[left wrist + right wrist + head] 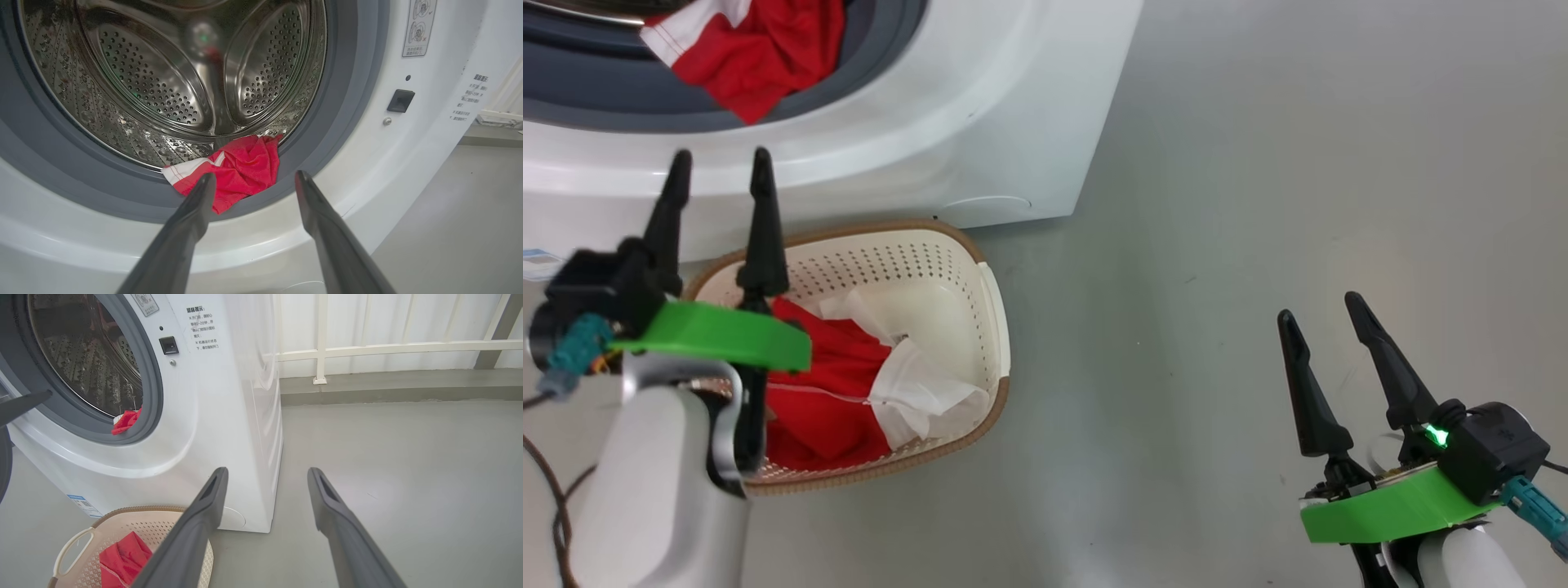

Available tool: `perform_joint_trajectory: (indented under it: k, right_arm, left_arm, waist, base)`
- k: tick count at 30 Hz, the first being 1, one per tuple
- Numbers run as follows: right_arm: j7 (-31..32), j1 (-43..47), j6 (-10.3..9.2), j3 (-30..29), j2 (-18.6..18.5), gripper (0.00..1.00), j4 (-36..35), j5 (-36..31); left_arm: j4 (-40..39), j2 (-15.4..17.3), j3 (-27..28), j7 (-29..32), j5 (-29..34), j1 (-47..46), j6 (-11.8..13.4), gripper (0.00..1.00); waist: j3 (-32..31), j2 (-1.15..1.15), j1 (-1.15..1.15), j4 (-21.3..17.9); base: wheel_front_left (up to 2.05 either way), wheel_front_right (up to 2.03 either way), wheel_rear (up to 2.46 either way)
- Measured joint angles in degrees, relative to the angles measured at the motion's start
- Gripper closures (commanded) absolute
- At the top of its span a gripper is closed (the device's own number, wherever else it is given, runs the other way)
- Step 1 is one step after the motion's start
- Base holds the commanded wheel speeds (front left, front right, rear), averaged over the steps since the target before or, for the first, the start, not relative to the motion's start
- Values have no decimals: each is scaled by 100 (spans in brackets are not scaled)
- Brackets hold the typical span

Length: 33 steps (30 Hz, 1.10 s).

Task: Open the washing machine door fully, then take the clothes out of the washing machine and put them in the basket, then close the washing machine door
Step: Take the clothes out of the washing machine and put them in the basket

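Observation:
The washing machine stands with its mouth uncovered; the washing machine door is out of view. One piece of the clothes, red with a white band, hangs over the grey rubber ring at the drum's bottom edge, and it shows too in the head view. More red and white clothes lie in the basket on the floor before the machine. My left gripper hovers open above the basket's left side, pointing at the hanging garment. My right gripper is open and empty over bare floor to the right.
Grey floor spreads to the right of the machine. A white railing and low kerb run behind it. The door latch socket sits right of the drum opening. A dark cable trails by my left forearm.

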Motion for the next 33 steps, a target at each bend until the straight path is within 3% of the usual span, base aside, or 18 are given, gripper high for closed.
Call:
perform_joint_trajectory:
  k: [10, 24, 33]
  right_arm:
    - [0, -219, 0, 115, -3, 0, 16, 93]
    - [0, -327, 0, 214, -5, 0, 76, 92]
    - [0, -328, 0, 304, -4, 0, 145, 91]
  left_arm:
    - [653, 328, 219, -79, -22, -1000, 81, 0]
    - [1935, 616, 342, -174, -142, -2055, -1, 0]
    - [2895, 773, 354, 392, -300, -2823, -88, 0]
  waist:
    - [308, 0, 0, -108]
    - [471, 0, 0, -314]
    - [452, 0, 0, -402]
  base:
    - [0, 0, 0]
    - [0, 0, 0]
    - [0, 0, 0]
